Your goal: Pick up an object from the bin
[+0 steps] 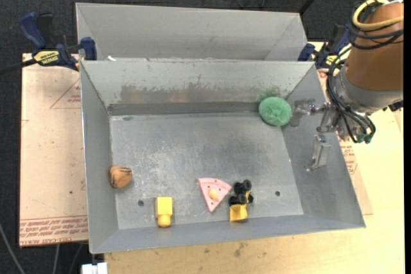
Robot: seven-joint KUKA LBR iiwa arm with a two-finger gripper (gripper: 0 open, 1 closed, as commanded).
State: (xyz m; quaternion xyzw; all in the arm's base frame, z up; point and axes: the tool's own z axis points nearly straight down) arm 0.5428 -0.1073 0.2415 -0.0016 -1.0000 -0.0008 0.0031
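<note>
My gripper [311, 131] hangs over the bin's right sloping wall, open, with nothing between its fingers. One fingertip [299, 106] points left toward a green fuzzy ball [275, 110] in the back right corner, close to it but apart. The other fingertip [316, 162] points down along the right wall. A small black and yellow toy [240, 201] lies near the front wall, well to the gripper's lower left. Just left of the toy lies a pink triangular piece [213, 192].
A yellow block [164, 210] lies at the front left. A brown rounded lump [120, 176] rests near the left wall. The arm with its orange cover and cables stands past the bin's right rim.
</note>
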